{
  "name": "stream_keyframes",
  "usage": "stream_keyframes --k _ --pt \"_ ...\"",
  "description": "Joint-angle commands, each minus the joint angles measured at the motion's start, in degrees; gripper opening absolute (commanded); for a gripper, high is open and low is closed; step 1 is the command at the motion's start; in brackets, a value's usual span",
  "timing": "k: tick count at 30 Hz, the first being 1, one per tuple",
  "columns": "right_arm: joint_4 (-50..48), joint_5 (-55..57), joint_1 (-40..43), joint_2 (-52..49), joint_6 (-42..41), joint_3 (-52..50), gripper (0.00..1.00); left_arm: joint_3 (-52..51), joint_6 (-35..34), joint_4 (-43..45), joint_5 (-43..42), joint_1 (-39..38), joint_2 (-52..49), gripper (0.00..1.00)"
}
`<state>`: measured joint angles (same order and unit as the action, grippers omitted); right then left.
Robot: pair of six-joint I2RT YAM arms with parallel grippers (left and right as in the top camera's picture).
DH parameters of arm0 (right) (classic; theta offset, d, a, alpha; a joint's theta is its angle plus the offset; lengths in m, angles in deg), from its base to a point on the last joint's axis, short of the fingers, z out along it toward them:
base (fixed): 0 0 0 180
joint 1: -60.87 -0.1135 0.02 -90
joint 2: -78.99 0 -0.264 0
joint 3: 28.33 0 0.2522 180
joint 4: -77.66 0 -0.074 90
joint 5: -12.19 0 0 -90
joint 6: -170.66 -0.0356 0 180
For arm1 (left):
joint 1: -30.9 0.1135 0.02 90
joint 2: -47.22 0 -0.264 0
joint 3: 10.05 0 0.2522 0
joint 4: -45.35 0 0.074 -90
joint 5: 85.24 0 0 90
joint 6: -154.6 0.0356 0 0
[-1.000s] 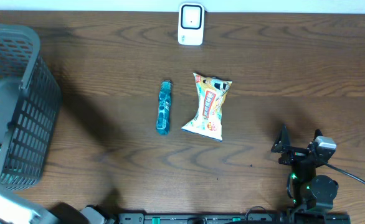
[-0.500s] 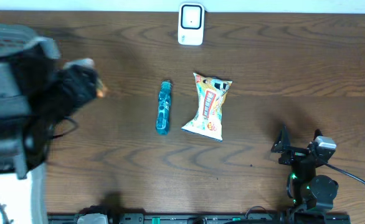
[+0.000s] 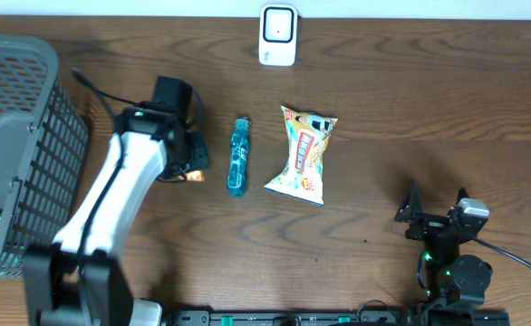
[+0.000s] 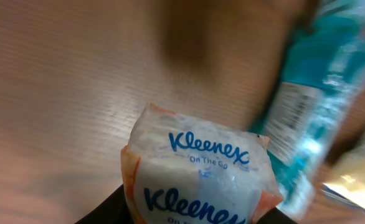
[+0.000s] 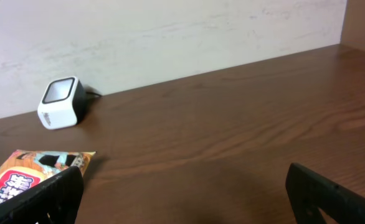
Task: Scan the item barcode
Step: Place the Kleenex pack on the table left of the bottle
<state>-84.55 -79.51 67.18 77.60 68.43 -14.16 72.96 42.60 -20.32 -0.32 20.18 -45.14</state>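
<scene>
now kleenex pack [image 4: 198,180] gripped in left hand [image 3: 191,168], beside bottle [image 3: 238,156]

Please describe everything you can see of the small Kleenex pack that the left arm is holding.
The Kleenex pack is a small soft pouch of glossy, crinkled plastic film, white with orange edges. It has blue "Kleenex" lettering printed twice, with "On The Go" beneath. The left gripper holds it by its lower end over the wooden table, just left of the teal bottle. It seems not to touch the bottle.
</scene>
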Motion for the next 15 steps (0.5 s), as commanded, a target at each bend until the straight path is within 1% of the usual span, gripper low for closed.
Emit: stream_keyframes --k 1,4,6,7,8,10,11,12,15 --pt "0.24 0.02 -0.13 0.24 -0.59 -0.07 0.99 -1.51 0.98 3.56 -2.19 -0.37 -6.58 0.41" --pt "0.24 0.02 -0.13 0.26 -0.59 -0.07 0.99 -1.49 1.01 6.14 -3.23 -0.74 -10.40 0.41" --pt "0.24 0.02 -0.13 0.24 -0.59 -0.07 0.99 -1.22 1.86 7.50 -5.22 -0.72 -10.80 0.42" --pt "0.22 0.02 -0.13 0.26 -0.59 -0.07 0.99 -0.33 2.16 7.15 -5.14 -0.72 -10.45 0.47" --pt "0.24 0.02 -0.13 0.24 -0.59 -0.07 0.99 0.55 2.67 6.84 -5.14 -0.72 -10.01 0.62" --pt "0.22 0.02 -0.13 0.24 -0.59 -0.07 0.99 4.00 4.26 4.96 -4.46 -0.66 -8.26 0.85" --pt "0.24 0.02 -0.13 0.26 -0.59 -0.07 0.99 6.14 4.72 3.63 -4.24 -0.57 -7.17 0.90" --pt "0.22 0.02 -0.13 0.24 -0.59 -0.07 0.99 9.46 4.85 1.55 -3.37 -0.37 -5.62 1.00" --pt "0.24 0.02 -0.13 0.24 -0.59 -0.07 0.99 20.11 4.85 -4.31 0.35 0.42 -0.94 0.99"
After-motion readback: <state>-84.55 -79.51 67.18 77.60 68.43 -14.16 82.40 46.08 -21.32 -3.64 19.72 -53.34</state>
